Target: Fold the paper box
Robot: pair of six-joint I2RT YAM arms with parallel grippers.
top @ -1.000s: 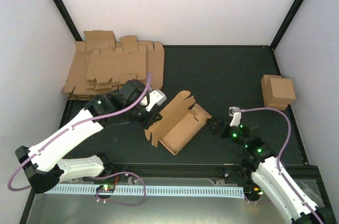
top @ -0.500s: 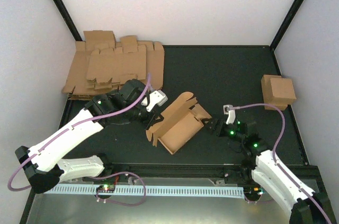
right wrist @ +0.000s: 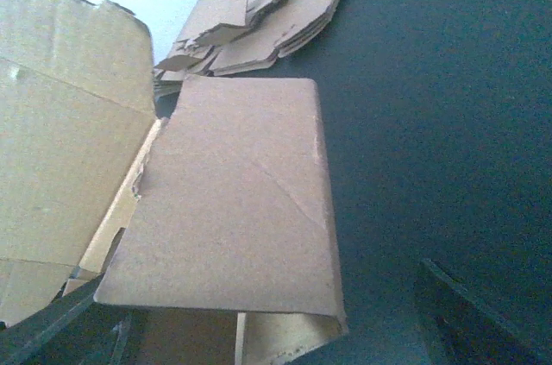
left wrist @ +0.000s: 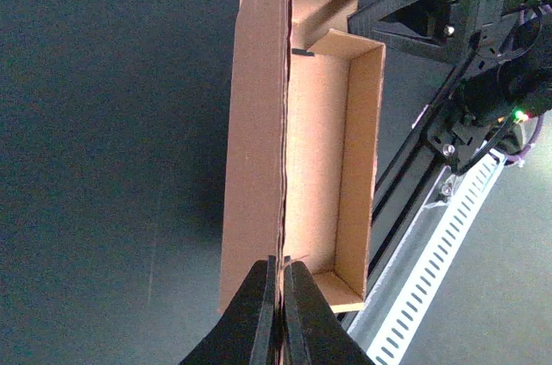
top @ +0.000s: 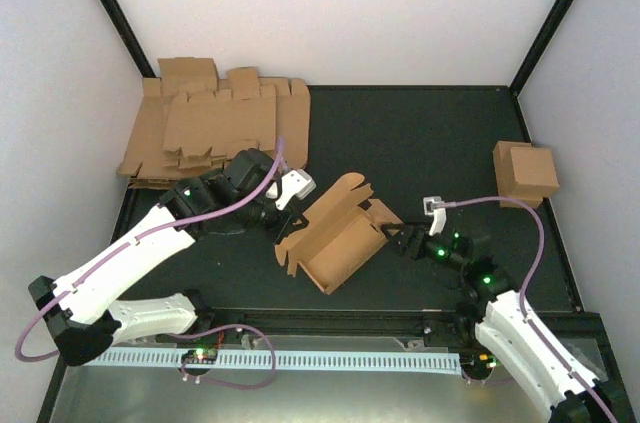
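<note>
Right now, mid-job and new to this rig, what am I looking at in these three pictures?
Two robot arms are bolted at the near edge of a dark table. The wide picture looks down from above and behind them; the other two come from a camera on each wrist. In the middle lies a half-folded box. The left end effector is shut on an upright panel of it, seen edge-on in the left wrist picture. The right end effector is open at the box's right end, with a flap between its fingers in its wrist picture; I cannot tell whether it touches. At the far left is a pile of flat blanks; at the right, a closed box.
</note>
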